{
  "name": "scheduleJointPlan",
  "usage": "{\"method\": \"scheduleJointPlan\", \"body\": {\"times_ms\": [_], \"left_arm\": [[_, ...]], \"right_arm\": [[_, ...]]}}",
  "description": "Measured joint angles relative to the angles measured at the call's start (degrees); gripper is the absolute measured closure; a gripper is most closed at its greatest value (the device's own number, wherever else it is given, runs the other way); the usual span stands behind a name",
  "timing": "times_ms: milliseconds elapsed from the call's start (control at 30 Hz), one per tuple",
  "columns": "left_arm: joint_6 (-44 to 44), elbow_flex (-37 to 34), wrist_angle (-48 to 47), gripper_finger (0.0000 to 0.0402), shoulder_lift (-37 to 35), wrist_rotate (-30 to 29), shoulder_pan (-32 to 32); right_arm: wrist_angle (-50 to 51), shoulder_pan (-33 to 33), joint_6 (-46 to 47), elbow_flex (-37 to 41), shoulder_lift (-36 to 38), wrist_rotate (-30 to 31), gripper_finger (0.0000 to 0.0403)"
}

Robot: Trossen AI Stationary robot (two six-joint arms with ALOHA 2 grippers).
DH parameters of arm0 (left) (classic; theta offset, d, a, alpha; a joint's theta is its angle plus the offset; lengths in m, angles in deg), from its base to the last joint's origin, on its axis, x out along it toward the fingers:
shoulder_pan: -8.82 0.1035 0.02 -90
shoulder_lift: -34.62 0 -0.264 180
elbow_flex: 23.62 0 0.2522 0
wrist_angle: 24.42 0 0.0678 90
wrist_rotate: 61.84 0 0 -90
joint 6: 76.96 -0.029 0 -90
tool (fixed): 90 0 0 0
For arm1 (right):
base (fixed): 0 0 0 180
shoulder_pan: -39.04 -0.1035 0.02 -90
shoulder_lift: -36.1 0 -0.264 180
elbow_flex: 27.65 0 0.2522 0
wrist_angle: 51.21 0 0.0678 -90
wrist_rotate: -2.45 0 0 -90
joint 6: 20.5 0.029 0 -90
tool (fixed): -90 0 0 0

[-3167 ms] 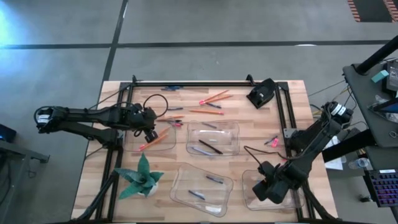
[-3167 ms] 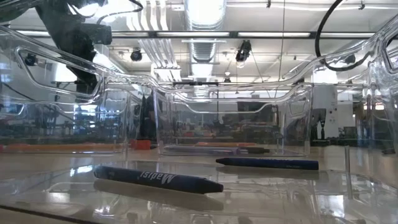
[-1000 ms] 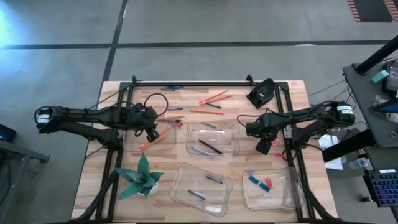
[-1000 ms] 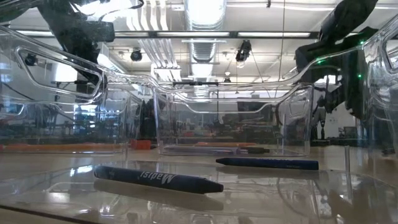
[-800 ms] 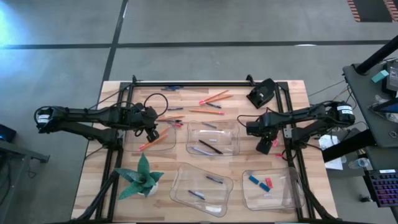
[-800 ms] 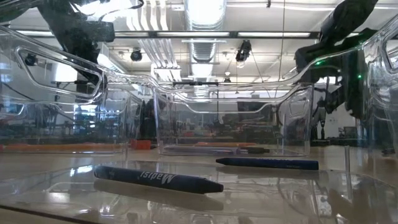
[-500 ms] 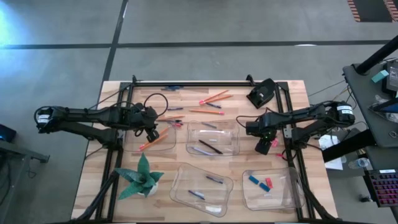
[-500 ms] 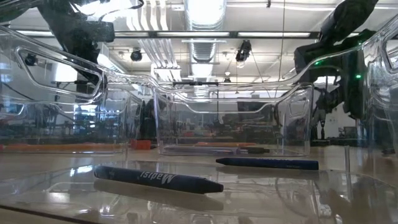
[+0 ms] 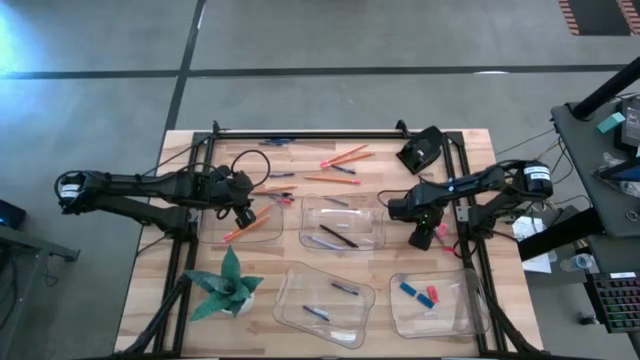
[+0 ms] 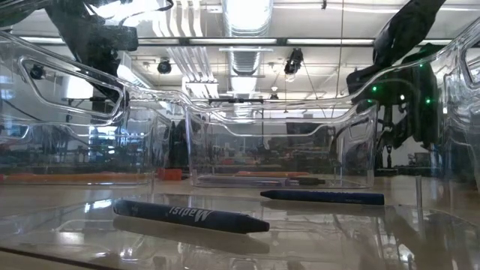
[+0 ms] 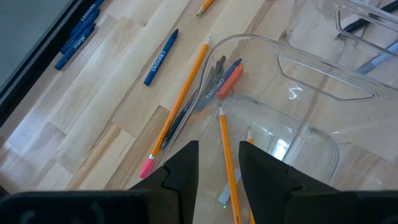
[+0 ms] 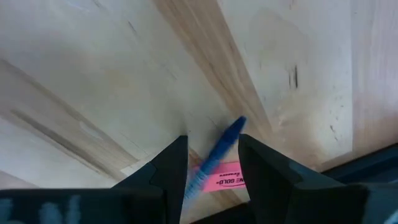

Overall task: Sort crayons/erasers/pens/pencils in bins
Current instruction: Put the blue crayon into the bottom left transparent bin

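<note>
Between the right hand's (image 12: 211,163) parted, empty fingers lie a blue crayon (image 12: 217,155) and pink eraser (image 12: 229,176).

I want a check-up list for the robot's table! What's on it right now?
Surface: wooden table.
Job's things: four clear bins; two erasers in the front right bin; pencils loose at the back; two pencils in the left bin.
Clutter: green paper plant; black device.
Grippers: left gripper open above the left bin; right gripper open over a blue pen and pink eraser.
Cables: black loop by the left arm.
Surroundings: grey floor.
</note>
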Motion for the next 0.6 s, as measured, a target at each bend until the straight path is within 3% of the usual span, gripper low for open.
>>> {"method": "scheduleJointPlan", "body": {"times_ms": [200, 467, 600], "left_arm": [[-0.02, 0.0, -0.01, 0.0301, 0.0, 0.0, 0.0], [-0.04, 0.0, -0.01, 0.0301, 0.0, 0.0, -0.01], [-0.05, 0.0, -0.02, 0.0301, 0.0, 0.0, 0.01]], "right_arm": [[0.08, 0.0, 3.73, -0.66, 0.47, 0.39, 0.0297], [-0.81, -0.02, 9.64, -0.56, 3.34, 0.74, 0.0378], [-1.56, 0.0, 12.21, -0.31, 6.16, 2.79, 0.0388]]}}
